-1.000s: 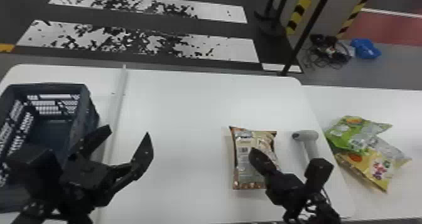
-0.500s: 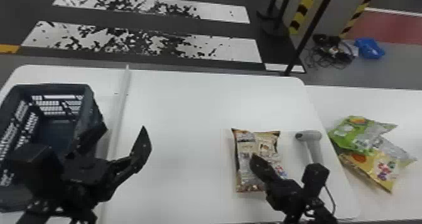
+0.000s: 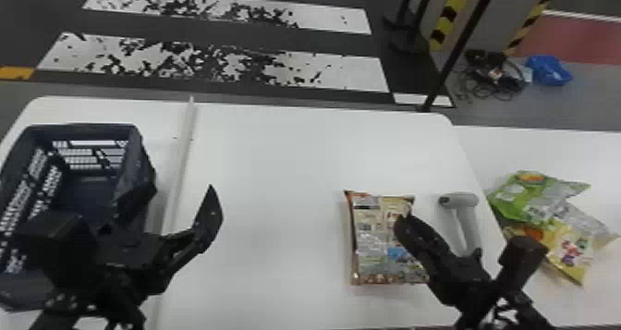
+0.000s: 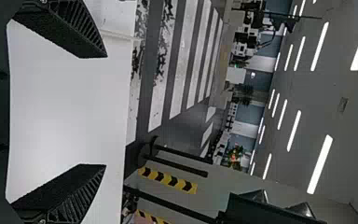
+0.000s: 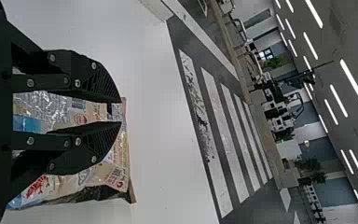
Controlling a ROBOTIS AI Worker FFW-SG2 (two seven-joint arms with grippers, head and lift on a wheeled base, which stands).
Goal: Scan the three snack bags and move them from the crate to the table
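my right claw (image 3: pixel 403 223) hangs over a tan snack bag (image 3: pixel 376 246) on the white bench (image 3: pixel 277 167), its fingers (image 5: pixel 91 140) a narrow gap apart and nothing clasped between them — the printed packet lies flat beneath. at left, my left claw (image 3: pixel 183 188) is spread wide beside the inner wall of the dark blue crate (image 3: pixel 78 129), gripping nothing. a raised white strip (image 3: pixel 178 167) crosses the bench between the crate and the tan bag. just to the right of that bag lies a pale grey scanner (image 3: pixel 467 218), near the bench's right edge. beyond it, on the adjoining white side bench (image 3: pixel 508 144), a green snack bag (image 3: pixel 520 199) and a yellow snack bag (image 3: pixel 566 248) lie together, touching, the green one farther back. behind the benches — a worn striped crossing (image 3: pixel 342 72) on the floor, a tangle of black cables (image 3: pixel 494 77) and a blue bundle (image 3: pixel 550 71) beside it.
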